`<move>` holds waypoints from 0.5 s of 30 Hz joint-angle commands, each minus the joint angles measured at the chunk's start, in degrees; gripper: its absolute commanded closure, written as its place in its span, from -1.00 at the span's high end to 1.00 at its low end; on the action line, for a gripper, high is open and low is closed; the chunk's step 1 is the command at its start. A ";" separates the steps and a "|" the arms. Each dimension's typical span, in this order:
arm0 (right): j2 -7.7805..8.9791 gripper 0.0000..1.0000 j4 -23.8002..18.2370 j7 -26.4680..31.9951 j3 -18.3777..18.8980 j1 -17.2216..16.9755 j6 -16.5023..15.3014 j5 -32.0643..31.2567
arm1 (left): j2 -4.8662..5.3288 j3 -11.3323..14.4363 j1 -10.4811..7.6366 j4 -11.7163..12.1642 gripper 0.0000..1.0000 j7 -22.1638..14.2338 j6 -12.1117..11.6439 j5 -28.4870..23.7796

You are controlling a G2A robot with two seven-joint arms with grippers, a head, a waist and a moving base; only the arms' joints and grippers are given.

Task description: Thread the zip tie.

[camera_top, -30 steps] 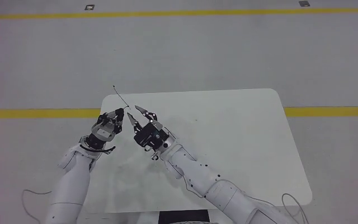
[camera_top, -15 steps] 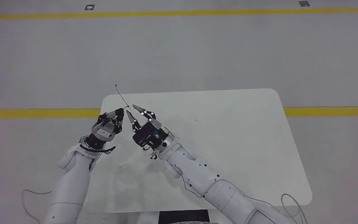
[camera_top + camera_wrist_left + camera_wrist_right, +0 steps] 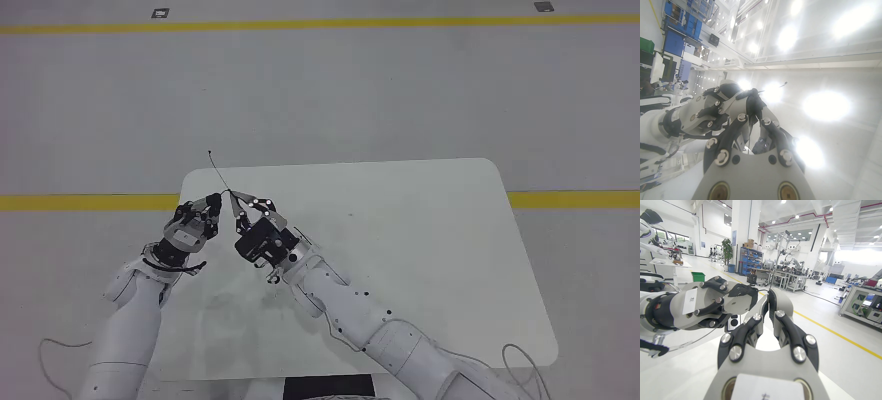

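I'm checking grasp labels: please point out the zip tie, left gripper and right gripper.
zip tie [image 3: 218, 171], top view, middle of the free strap.
left gripper [image 3: 754, 94], left wrist view, between its fingertips.
right gripper [image 3: 769, 295], right wrist view, between its fingertips.

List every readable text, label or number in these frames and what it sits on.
"左": white sticker on the body of the left gripper, seen in the right wrist view.
Label on the base of the right gripper: one character, cut off at the picture's edge, unreadable.
Wall posters in the hall behind: too small to read.
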 commanded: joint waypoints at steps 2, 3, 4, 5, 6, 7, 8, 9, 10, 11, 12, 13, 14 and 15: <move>0.12 -1.00 0.06 0.11 -0.13 0.10 0.29 0.00 | 0.00 0.00 0.00 0.00 -1.00 0.00 0.00 0.00; 0.20 -1.00 0.17 0.24 -0.26 0.26 0.45 0.00 | 0.00 0.00 0.00 0.00 -1.00 0.00 0.00 0.00; 0.28 -1.00 0.34 0.38 -0.43 0.47 0.63 0.00 | 0.00 0.00 0.00 0.00 -1.00 0.00 0.00 0.00; 0.38 -1.00 0.59 0.51 -0.66 0.70 0.87 0.00 | 0.00 0.00 0.00 0.00 -1.00 0.00 0.00 0.00; 0.51 -1.00 0.93 0.73 -1.00 1.02 1.22 0.00 | 0.00 0.00 0.00 0.00 -1.00 0.00 0.00 0.00; 0.61 -1.00 1.14 0.90 -1.25 1.22 1.52 0.00 | 0.00 0.00 0.00 0.00 -1.00 0.00 0.00 0.00; 0.73 -1.00 1.41 1.09 -1.49 1.44 1.86 0.00 | 0.00 0.00 0.00 0.00 -1.00 0.00 0.00 0.00; 0.87 -1.00 1.80 1.42 -1.79 1.71 2.27 0.00 | 0.00 0.00 0.00 0.00 -1.00 0.00 0.00 0.00; 1.05 -1.00 2.14 1.76 -2.23 2.05 2.83 0.00 | 0.00 0.00 0.00 0.00 -1.00 0.00 0.00 0.00; 1.19 -1.00 2.39 1.98 -2.45 2.19 3.22 0.00 | 0.00 0.00 0.00 0.00 -1.00 0.00 0.00 0.00; 1.33 -1.00 2.63 2.27 -2.57 2.27 3.56 0.00 | 0.00 0.00 0.00 0.00 -1.00 0.00 0.00 0.00; 1.51 -1.00 2.80 2.64 -2.70 2.37 4.02 0.00 | 0.00 0.00 0.00 0.00 -1.00 0.00 0.00 0.00; 1.64 -1.00 2.88 2.88 -2.81 2.42 4.31 0.00 | 0.00 0.00 0.00 0.00 -1.00 0.00 0.00 0.00; 1.77 -1.00 2.93 3.08 -2.88 2.45 4.54 0.00 | 0.00 0.00 0.00 0.00 -1.00 0.00 0.00 0.00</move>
